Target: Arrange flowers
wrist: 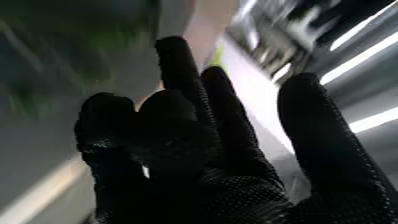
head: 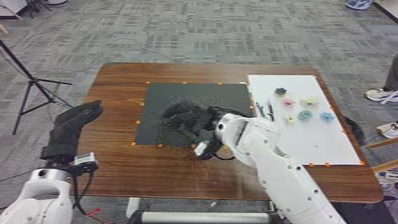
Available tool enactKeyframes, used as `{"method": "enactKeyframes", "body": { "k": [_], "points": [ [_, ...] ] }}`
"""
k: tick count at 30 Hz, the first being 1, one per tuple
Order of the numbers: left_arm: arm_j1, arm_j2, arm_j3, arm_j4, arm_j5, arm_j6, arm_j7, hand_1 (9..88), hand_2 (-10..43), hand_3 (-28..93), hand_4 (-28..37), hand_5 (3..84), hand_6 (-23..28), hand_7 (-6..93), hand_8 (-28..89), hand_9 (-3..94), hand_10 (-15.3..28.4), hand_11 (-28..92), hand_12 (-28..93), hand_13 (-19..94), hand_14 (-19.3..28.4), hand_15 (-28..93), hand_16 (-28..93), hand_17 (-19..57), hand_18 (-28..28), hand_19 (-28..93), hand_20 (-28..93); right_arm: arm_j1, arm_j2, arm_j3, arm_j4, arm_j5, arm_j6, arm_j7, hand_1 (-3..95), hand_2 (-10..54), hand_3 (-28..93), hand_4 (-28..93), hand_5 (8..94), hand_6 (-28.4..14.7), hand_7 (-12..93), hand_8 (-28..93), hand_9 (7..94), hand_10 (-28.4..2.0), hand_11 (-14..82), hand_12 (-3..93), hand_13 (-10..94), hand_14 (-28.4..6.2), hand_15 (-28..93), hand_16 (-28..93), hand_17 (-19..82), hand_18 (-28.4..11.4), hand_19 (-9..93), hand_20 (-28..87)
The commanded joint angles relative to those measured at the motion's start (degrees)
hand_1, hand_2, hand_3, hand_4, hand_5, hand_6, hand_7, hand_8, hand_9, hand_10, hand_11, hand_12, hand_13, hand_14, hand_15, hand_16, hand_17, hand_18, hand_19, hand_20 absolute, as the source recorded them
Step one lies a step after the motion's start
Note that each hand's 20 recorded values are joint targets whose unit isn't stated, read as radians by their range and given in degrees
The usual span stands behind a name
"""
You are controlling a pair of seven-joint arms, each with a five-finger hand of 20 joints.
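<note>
The right hand (wrist: 240, 197), fingers loosely extended, is at a dark, bushy bunch on the black mat mid-table, though it's unclear if it has hold of it, while loose flowers (head: 305, 116) toward the right edge suggest much arranging remains; the left hand (head: 78, 115), fingers relaxed, hangs at the left edge.

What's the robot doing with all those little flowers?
The robot's job is to arrange flowers. Its right hand is at a dark, bushy bunch on the black mat, but I can't tell if it has hold of it. Small pink, blue and yellowish flowers lie on the white sheet. The left hand is open, near the table's left edge.
</note>
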Motion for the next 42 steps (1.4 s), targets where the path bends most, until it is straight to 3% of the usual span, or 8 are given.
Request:
{"method": "enactKeyframes", "body": {
  "k": [1, 8, 22, 36, 42],
  "points": [
    [-0.1, -0.20, 0.12, -0.20, 0.19, -0.36, -0.53, 25.1, -6.2, 70, -21.0, 46.7, 2.7, 16.9, -8, 45.8, 12.8, 19, 10, 33, 16.4, 14, 1, -0.8, 9.8, 0, 12, -1.0, -0.8, -1.5, 2.2, -2.6, 2.9, -2.9, 17.7, 18.0, 71, -11, 31.9, -5.9, 17, -9, 59.0, -13.7, 7.4, 7.3, 85, -9.0, 78, 30, 44, -27.9, 91, 45],
    [-0.6, -0.30, 0.63, 0.04, 0.22, -0.68, -0.45, 25.1, -6.1, 70, -21.1, 46.8, 2.7, 16.8, -8, 45.8, 12.8, 19, 10, 33, 16.4, 14, 1, -0.8, 9.8, 0, 12, -0.7, -1.9, -1.1, 4.4, -7.1, 4.4, -5.4, 17.4, 18.2, 73, -11, 28.8, -5.5, 18, -9, 53.0, -12.5, 6.5, 6.3, 83, -9.9, 80, 30, 43, -28.1, 91, 45],
    [-0.5, -0.69, 0.62, -0.01, 0.07, -0.32, 0.24, 25.0, -6.1, 70, -21.2, 46.7, 2.7, 16.7, -8, 45.8, 12.8, 19, 10, 33, 16.5, 14, 1, -0.9, 9.8, 0, 12, -0.1, -2.3, -1.2, 6.4, -14.8, 7.0, -7.2, 17.0, 17.3, 74, -12, 29.1, -4.7, 19, -10, 51.7, -12.3, 6.8, 6.1, 82, -10.6, 81, 29, 41, -28.3, 89, 47],
    [-0.5, -0.82, 1.10, -0.06, -0.03, -0.03, 0.33, 25.0, -6.1, 70, -21.0, 46.6, 2.6, 16.8, -8, 45.8, 12.8, 19, 10, 33, 16.5, 14, 1, -0.9, 9.8, 0, 12, 0.2, -2.0, -1.4, 5.8, -10.3, 8.6, -6.3, 16.8, 16.3, 73, -12, 29.9, -4.8, 20, -10, 51.7, -12.9, 6.9, 6.1, 82, -10.7, 81, 28, 41, -28.4, 89, 47],
    [-0.4, -0.62, 0.78, -0.16, 0.07, 0.03, 0.15, 25.0, -6.2, 70, -21.0, 46.7, 2.7, 16.8, -8, 45.8, 12.8, 19, 10, 33, 16.5, 14, 1, -0.9, 9.8, 0, 12, 0.1, 0.7, -1.0, 1.3, -0.8, 9.2, -4.3, 17.1, 15.3, 72, -11, 35.0, -4.0, 20, -10, 56.1, -13.0, 7.9, 6.7, 82, -10.4, 82, 28, 42, -28.2, 90, 47]
  ]
}}
